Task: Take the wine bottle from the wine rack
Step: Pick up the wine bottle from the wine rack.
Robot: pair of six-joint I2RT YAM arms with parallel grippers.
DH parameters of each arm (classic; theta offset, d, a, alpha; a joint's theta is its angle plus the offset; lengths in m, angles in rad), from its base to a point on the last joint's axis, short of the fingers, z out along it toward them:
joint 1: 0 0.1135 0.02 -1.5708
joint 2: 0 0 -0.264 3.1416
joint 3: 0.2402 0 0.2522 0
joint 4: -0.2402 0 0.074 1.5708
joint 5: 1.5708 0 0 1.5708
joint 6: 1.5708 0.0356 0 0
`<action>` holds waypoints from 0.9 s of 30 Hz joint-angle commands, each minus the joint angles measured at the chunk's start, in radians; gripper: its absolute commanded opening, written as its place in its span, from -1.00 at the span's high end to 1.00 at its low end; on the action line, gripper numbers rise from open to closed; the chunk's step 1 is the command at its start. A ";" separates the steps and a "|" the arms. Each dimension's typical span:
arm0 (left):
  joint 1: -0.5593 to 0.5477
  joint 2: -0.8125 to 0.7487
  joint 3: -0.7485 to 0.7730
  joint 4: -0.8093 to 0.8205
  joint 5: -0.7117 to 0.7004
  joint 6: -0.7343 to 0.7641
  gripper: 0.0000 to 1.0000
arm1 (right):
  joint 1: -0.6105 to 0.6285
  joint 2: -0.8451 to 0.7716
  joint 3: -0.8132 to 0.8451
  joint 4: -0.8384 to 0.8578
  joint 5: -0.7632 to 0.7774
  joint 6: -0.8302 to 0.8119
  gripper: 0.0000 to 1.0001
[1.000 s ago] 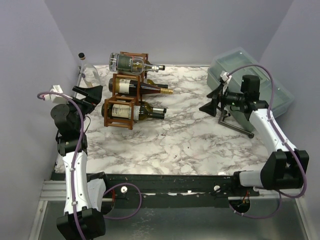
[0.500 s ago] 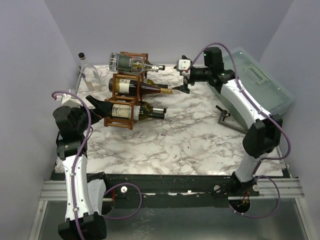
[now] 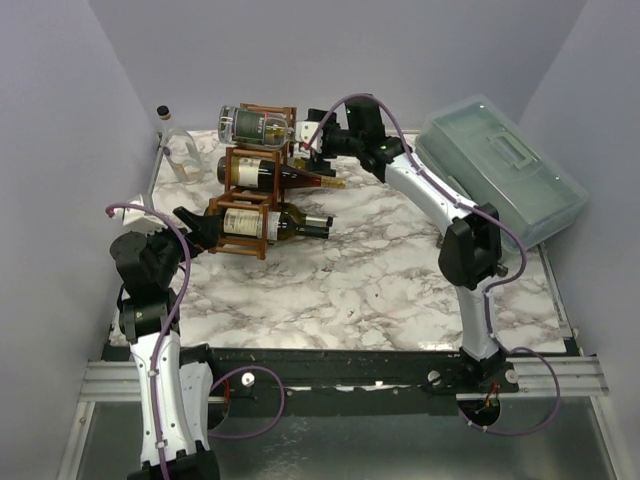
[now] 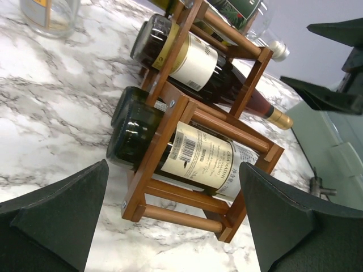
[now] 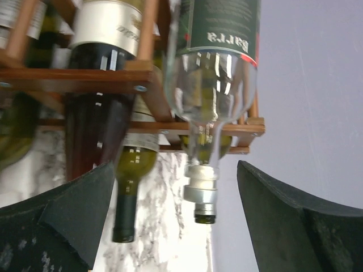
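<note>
The reddish-brown wine rack (image 3: 247,195) stands at the back left with at least five bottles lying in its stepped tiers. A clear bottle (image 3: 256,126) lies on top, a dark bottle (image 3: 285,177) with a gold cap in the middle, and green bottles (image 3: 283,224) at the bottom. My right gripper (image 3: 316,138) is open around the clear bottle's neck (image 5: 202,190), with its fingers (image 5: 295,221) apart from the glass. My left gripper (image 3: 203,228) is open just left of the rack's bottom tier (image 4: 187,218), facing the green bottles' bases (image 4: 133,141).
An upright clear glass bottle (image 3: 177,150) stands at the back left corner, left of the rack. A large grey-green plastic toolbox (image 3: 500,165) fills the back right. The walls are close behind the rack and on the left.
My right arm has swung from the toolbox side across to the top bottle's neck. My left gripper has come down a little beside the rack's bottom tier.
</note>
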 commanded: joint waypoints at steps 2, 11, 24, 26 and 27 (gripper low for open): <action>0.005 -0.059 -0.020 -0.012 -0.065 0.043 -0.97 | -0.003 0.126 0.157 0.063 0.070 0.040 -0.66; 0.008 -0.072 -0.014 -0.022 -0.077 0.054 -0.97 | 0.017 0.214 0.206 0.080 0.119 -0.001 -0.48; 0.011 -0.072 -0.015 -0.022 -0.069 0.054 -0.98 | 0.030 0.316 0.281 0.144 0.147 -0.023 -0.27; 0.011 -0.070 -0.015 -0.022 -0.069 0.053 -0.97 | 0.031 0.328 0.292 0.144 0.141 -0.025 -0.27; 0.011 -0.071 -0.015 -0.022 -0.068 0.054 -0.97 | 0.030 0.332 0.298 0.142 0.138 -0.025 -0.26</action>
